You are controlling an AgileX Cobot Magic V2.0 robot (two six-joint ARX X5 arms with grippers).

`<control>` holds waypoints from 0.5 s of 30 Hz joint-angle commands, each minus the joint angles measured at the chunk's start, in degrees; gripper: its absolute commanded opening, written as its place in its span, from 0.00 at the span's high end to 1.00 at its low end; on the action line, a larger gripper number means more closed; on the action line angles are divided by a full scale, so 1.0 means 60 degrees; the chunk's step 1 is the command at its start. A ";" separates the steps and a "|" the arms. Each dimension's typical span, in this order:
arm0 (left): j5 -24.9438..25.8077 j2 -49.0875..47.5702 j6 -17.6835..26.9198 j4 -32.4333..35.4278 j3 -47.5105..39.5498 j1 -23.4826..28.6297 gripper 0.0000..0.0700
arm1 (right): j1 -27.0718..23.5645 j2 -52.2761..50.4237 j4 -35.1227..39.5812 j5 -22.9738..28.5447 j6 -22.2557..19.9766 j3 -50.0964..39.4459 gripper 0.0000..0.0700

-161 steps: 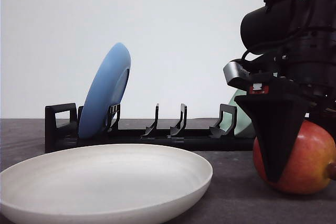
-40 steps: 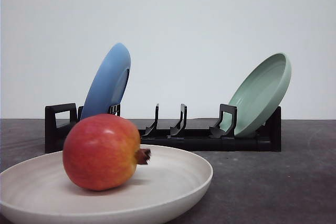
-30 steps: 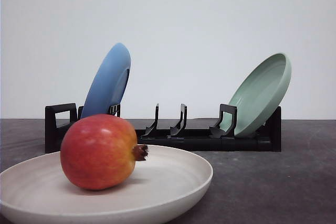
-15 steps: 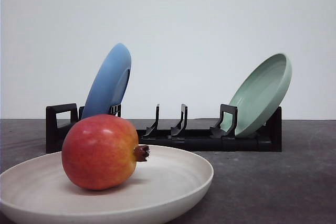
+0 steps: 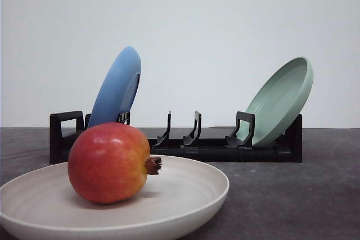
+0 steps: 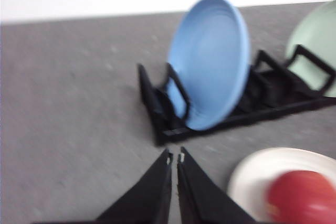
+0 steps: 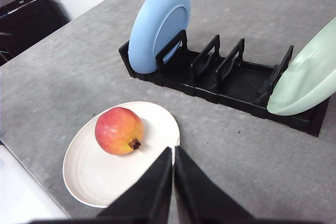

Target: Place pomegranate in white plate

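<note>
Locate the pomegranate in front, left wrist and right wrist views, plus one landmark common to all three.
Front: pomegranate lies in the white plate, low and left of centre.
Left wrist: blurred red shape in the bottom right corner, on the plate.
Right wrist: left of centre, on the plate.
Shared landmark: the blue plate standing in the black rack.

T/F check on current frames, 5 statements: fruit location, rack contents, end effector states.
1. The pomegranate rests in the white plate. True.
2. The blue plate lies flat on the table. False: it stands tilted in the black rack.
3. The right end effector grips the fruit. False: it is shut, holding nothing, apart from the fruit.
4. The pale green plate leans at the rack's right end. True.
5. The left end effector is wide open. False: shut.
</note>
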 commanded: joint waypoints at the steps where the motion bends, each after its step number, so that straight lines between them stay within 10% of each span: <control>1: 0.0882 -0.0291 0.1738 0.0843 -0.0561 0.1176 1.00 | 0.0098 0.0025 0.0109 0.0026 0.0036 0.0047 1.00; 8: 0.2565 -0.1109 0.1844 0.2411 -0.2514 0.4362 1.00 | 0.0098 0.0025 0.0109 0.0029 0.0036 0.0047 1.00; 15: 0.2680 -0.1610 0.1803 0.2650 -0.3510 0.5221 1.00 | 0.0098 0.0025 0.0109 0.0030 0.0036 0.0047 1.00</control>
